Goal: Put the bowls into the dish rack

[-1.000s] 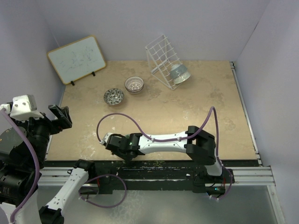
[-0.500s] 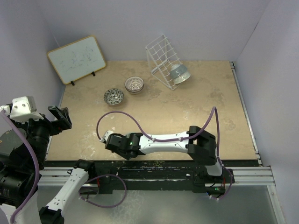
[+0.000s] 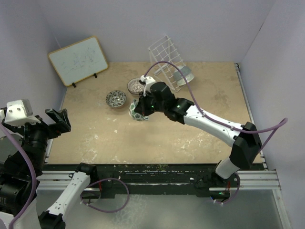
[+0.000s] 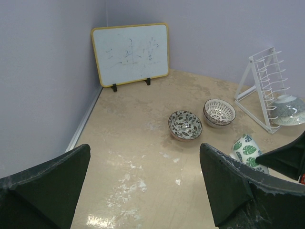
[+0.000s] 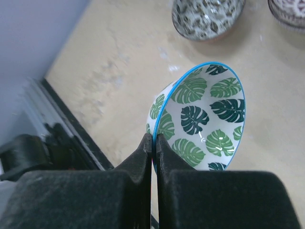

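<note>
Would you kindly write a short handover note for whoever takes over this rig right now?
Left gripper: open, empty, parked by the left near corner of the table.
Right gripper: jaws shut on the rim of the leafy bowl, which is tilted and short of the rack.
Done: one pale bowl sits in the rack.
Left: slot the leafy bowl, then the speckled bowl and the lattice bowl, both upright on the table. Only four bowls are in view.

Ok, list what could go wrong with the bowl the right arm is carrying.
The right gripper pinches the leafy bowl by its thin rim only; it may slip. The lattice bowl, near the path to the dish rack, could get clipped. The pale bowl already racked could be knocked.
</note>
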You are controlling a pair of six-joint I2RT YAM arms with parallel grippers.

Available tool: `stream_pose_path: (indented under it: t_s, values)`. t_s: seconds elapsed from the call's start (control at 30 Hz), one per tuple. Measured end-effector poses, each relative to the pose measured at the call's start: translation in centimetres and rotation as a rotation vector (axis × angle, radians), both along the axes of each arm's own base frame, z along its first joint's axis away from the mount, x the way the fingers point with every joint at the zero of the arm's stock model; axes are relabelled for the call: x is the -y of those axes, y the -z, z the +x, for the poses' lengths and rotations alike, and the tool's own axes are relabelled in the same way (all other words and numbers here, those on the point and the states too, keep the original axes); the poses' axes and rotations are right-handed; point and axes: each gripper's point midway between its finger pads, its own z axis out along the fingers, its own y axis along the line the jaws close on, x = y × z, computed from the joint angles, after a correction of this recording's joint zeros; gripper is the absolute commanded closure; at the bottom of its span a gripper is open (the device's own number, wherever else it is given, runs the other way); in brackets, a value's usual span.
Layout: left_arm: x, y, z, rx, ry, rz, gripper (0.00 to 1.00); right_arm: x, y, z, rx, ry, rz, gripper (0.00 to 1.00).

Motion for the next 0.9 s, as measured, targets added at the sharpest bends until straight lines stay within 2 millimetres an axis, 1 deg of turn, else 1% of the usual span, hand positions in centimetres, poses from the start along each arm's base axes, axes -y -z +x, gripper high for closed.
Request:
stream_pose_path:
  t_s: [0.07, 0.17, 0.23, 0.27, 0.37, 0.4, 0.53, 0.57, 0.63, 0.7, 0.9]
  values:
    - [0.0, -0.1, 0.0, 0.002, 0.000, 0.000, 0.01, 0.4, -1.6, 1.0, -0.008, 0.009, 0.101, 1.00]
    - [0.0, -0.2, 0.1, 0.001, 0.000, 0.000, 0.01, 1.0, -2.7, 2.3, -0.030, 0.019, 0.198, 1.00]
    - [0.0, -0.2, 0.1, -0.001, 0.000, 0.001, 0.01, 2.1, -3.4, 3.7, -0.052, 0.041, 0.274, 1.00]
    - [0.0, -0.1, 0.2, -0.003, 0.000, 0.001, 0.01, 3.0, -3.8, 4.8, -0.057, 0.064, 0.310, 1.00]
    - [0.1, -0.1, 0.5, -0.011, 0.000, 0.003, 0.01, 7.1, -5.2, 9.2, -0.056, 0.180, 0.438, 1.00]
    - [0.1, -0.1, 0.5, -0.013, 0.000, 0.003, 0.01, 8.9, -5.9, 10.9, -0.048, 0.231, 0.492, 1.00]
    - [0.2, 0.1, 0.9, -0.023, 0.000, 0.005, 0.01, 15.7, -9.1, 16.5, 0.003, 0.391, 0.745, 1.00]
    - [0.2, 0.1, 0.9, -0.024, 0.000, 0.005, 0.01, 17.1, -9.7, 17.7, 0.015, 0.416, 0.804, 1.00]
    - [0.2, 0.1, 1.0, -0.028, 0.000, 0.006, 0.01, 19.0, -10.5, 19.8, 0.034, 0.442, 0.916, 1.00]
    - [0.2, 0.1, 1.1, -0.030, 0.000, 0.007, 0.01, 19.9, -10.2, 21.2, 0.020, 0.451, 1.003, 1.00]
    - [0.3, 0.2, 1.4, -0.039, 0.000, 0.009, 0.01, 19.8, -6.5, 23.9, -0.087, 0.495, 1.169, 1.00]
